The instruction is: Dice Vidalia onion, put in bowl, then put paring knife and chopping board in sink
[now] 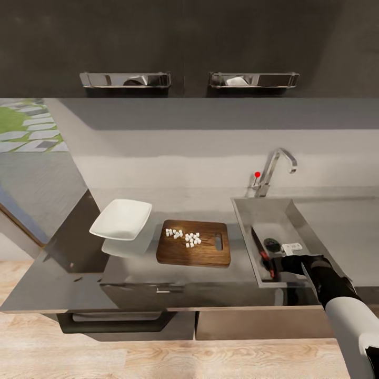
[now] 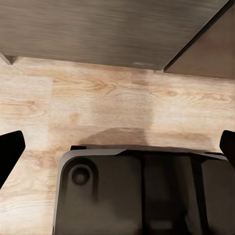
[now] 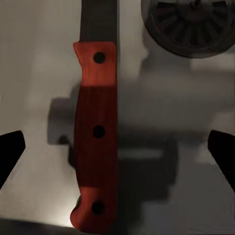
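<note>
The paring knife (image 3: 95,142) lies flat on the sink (image 1: 260,210) floor, its red handle (image 1: 268,263) nearest me and its dark blade pointing toward the back. My right gripper (image 3: 117,152) hovers just above the handle, open, with the fingers spread wide and apart from it; in the head view the right gripper (image 1: 275,265) reaches into the basin from the right. The Vidalia onion is a scatter of small white diced cubes (image 1: 184,237) on the brown chopping board (image 1: 205,255). To the board's left is the white bowl (image 1: 122,218). My left gripper (image 2: 117,147) is open over the wooden floor.
A round drain (image 1: 271,244) lies beside the knife blade. The chrome faucet (image 1: 275,168) with its red knob (image 1: 257,174) stands behind the sink. The grey countertop (image 1: 337,221) runs on to the right. Dark wall cabinets hang above. My base (image 2: 142,196) is below the left gripper.
</note>
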`<state>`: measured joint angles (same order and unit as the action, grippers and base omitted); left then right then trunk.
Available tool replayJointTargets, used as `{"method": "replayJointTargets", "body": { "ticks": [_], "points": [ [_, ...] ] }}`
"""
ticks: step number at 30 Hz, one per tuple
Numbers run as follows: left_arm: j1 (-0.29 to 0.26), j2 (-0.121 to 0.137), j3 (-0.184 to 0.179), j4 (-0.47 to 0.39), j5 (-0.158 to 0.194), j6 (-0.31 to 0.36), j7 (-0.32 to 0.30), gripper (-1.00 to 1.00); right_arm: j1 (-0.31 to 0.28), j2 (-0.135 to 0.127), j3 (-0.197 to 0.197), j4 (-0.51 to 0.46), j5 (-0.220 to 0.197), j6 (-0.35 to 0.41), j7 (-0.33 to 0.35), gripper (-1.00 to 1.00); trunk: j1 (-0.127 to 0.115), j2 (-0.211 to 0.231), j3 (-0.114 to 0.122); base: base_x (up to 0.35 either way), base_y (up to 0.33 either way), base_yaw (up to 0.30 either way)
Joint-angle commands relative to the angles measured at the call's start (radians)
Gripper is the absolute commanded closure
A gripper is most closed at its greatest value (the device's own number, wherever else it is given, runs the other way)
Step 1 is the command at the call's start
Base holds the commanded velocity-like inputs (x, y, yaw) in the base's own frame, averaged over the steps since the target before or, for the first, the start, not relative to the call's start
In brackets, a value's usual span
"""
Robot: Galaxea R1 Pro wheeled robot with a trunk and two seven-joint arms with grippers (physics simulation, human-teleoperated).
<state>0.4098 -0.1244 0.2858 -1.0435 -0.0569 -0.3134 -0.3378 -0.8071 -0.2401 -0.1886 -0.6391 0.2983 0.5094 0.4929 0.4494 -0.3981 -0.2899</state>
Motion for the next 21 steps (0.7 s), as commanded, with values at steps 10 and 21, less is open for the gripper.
{"method": "replayJointTargets", "body": {
  "ticks": [10,21],
  "points": [
    [-0.001,-0.001,0.004,0.002,-0.005,-0.003,-0.006,-1.0,-0.001,-0.002,-0.03,-0.062,0.012,0.009,0.008,-1.0,0.001,-0.002,-0.002,0.0,0.0,0.0],
    [-0.001,-0.003,0.003,0.015,-0.005,-0.002,-0.006,-1.0,0.0,0.039,-0.071,-0.678,0.01,0.444,0.009,-1.0,0.001,-0.002,-0.002,0.0,0.009,0.0]
  ]
}}
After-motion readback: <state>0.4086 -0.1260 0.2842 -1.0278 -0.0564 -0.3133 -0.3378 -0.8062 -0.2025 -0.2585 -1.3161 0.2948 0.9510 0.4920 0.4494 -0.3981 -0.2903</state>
